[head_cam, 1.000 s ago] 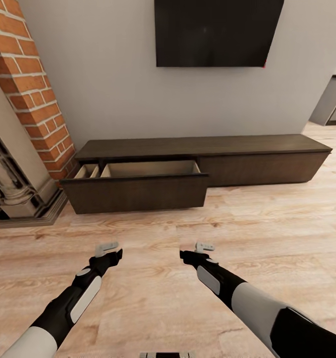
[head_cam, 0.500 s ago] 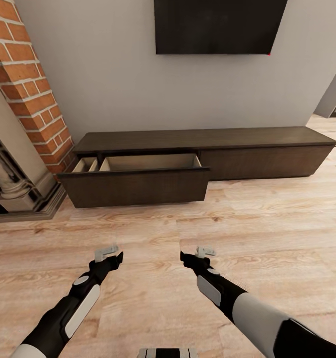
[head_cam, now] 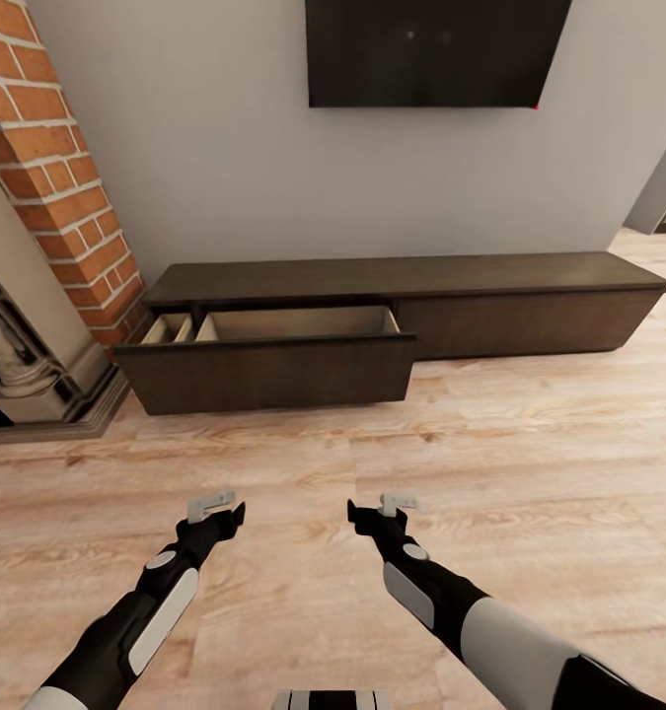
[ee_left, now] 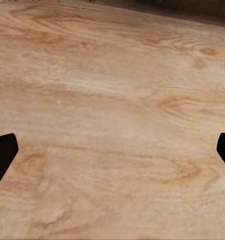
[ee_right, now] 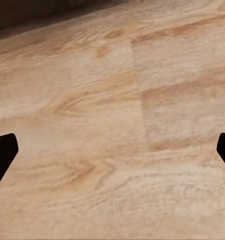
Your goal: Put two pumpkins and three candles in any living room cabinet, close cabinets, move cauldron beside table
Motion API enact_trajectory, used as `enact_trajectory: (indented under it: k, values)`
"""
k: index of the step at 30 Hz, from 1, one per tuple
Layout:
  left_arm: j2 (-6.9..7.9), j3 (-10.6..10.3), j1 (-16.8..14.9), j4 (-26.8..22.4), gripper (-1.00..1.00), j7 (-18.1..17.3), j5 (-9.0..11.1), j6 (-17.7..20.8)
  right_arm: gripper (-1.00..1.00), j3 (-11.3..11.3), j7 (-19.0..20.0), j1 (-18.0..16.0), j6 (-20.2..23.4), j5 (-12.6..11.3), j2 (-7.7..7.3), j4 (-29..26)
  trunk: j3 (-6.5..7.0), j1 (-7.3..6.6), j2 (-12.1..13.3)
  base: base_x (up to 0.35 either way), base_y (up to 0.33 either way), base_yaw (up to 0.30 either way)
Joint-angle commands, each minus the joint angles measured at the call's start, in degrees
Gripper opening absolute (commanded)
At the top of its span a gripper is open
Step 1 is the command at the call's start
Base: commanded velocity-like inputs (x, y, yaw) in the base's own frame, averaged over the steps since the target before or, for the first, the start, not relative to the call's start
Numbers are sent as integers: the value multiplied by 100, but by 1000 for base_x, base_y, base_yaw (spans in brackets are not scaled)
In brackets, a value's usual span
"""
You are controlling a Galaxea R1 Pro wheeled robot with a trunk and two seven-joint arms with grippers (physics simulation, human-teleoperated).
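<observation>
— From the head view, what's different from a moment ago?

— Very little. The camera had swung a touch and has now settled; the cabinet (head_cam: 402, 296) sits across the middle of the frame against the grey wall, under the dark TV (head_cam: 436, 51). Its left drawer (head_cam: 265, 370) stands pulled out, as before, and what I can see of the inside looks bare. The one real shift: the right gripper (head_cam: 377, 510), low and just right of centre, has drifted slightly toward the left gripper (head_cam: 217, 509).

— Are they carrying anything?

— No. Both hang over the wood floor (head_cam: 530, 463), well short of the drawer. No pumpkin, candle or cauldron here.

— And the left wrist view?

— Floorboards, with the two dark fingertips (ee_left: 3, 155) at the far left and right edges of the frame. Spread wide, nothing between them.

— The right wrist view?

— The same: fingertips (ee_right: 2, 152) at opposite edges, jaws apart, bare planks between, and a dark strip along the upper left of the frame, probably the cabinet's base.

— So for the task?

— I'd judge the drawer is ready and waiting, but the items have yet to be fetched.
</observation>
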Motion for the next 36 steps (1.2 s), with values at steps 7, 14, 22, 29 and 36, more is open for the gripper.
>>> enact_trajectory:
  k: [7, 14, 22, 29, 36]
  values:
    - [13, -14, -4, -11, 100, 53, 53, 12, 100, 44, -35, -3, -36, -44, 0, -3, -5, 1, -2, 255, 77, 0]
    - [11, -19, -4, -7, 100, 45, 43, 12, 100, 44, -25, -3, -5, -29, 4, -6, -5, 1, -2, 277, 139, 0]
    - [11, -20, -4, -6, 100, 44, 39, 12, 100, 47, -23, -3, -2, -19, 1, 0, -5, 1, -2, 254, 145, 0]
    - [11, -19, -4, -2, 100, 44, 42, 12, 100, 47, -23, -3, -8, -21, 0, 4, -5, 1, -2, 277, 145, 0]
    - [11, -19, -4, -2, 100, 44, 53, 12, 100, 47, -23, -3, -10, -21, 0, 14, -5, 1, -2, 290, 145, 0]
